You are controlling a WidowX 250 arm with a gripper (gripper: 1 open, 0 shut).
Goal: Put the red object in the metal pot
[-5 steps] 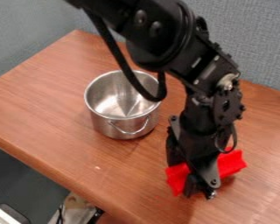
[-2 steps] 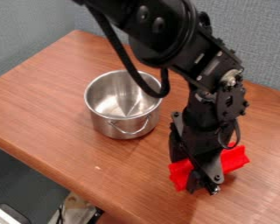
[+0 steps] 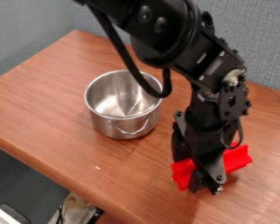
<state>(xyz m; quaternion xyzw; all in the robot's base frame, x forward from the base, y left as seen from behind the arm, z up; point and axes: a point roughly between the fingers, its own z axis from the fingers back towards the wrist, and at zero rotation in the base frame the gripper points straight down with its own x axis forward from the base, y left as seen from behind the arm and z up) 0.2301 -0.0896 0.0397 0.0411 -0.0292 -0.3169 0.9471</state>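
End effector (image 3: 209, 179) shut on red object (image 3: 233, 163).

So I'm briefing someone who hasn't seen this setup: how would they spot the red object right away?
Start at the brown wooden table and find the shiny metal pot near its middle. To the pot's right, near the table's front edge, the black gripper points straight down, shut on the red object. It is the only bright red thing there.

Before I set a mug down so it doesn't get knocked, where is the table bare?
Bare wood table lies left of the metal pot, toward the left corner, and along the front edge below it. Crowded: the right side, where the gripper is shut on the red object.
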